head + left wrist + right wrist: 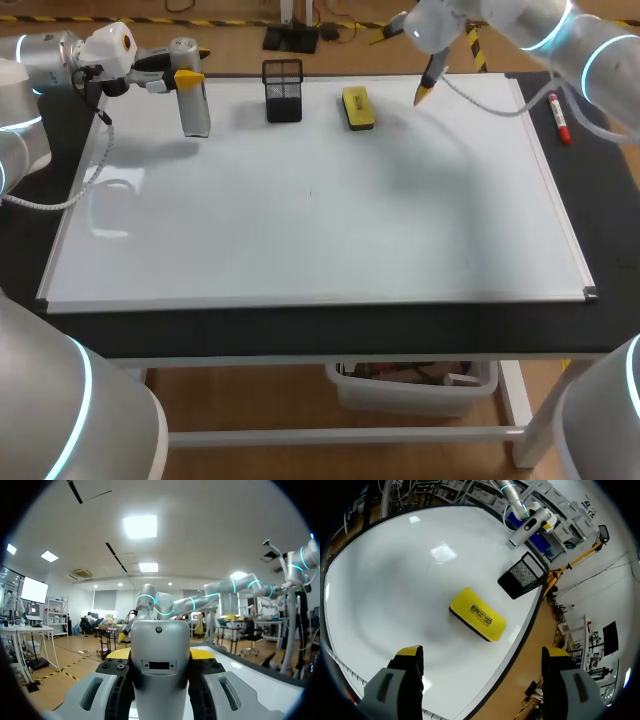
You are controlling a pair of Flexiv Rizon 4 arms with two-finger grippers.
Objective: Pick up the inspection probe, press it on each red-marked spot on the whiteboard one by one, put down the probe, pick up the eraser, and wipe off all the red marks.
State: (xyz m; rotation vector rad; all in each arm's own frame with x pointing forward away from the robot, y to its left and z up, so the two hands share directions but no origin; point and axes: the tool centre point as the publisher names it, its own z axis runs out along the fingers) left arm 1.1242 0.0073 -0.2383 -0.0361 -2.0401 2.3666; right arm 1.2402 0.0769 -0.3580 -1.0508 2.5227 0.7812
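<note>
My right pincer (482, 652): fingers wide apart, empty, above yellow block eraser (477, 614). Eraser on white whiteboard (320, 220), near black mesh cup (283, 90), right-arm side. Long axis skewed to my finger line; wrist turn judged needed. My left pincer (185, 78), other side of cup, clamps silver cylindrical probe (194, 108).

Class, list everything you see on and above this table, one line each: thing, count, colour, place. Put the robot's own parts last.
whiteboard: one, white, flat on the table; no red marks visible
table: one, black top, under the whiteboard
pen holder: one, black mesh, at the whiteboard's far edge
eraser: one, yellow, on the whiteboard right of the pen holder
marker: one, red and white, on the table right of the whiteboard
probe: one, silver, over the far left corner
left gripper: one, yellow-tipped, shut on the probe
right gripper: one, yellow-tipped, open, above the eraser
</note>
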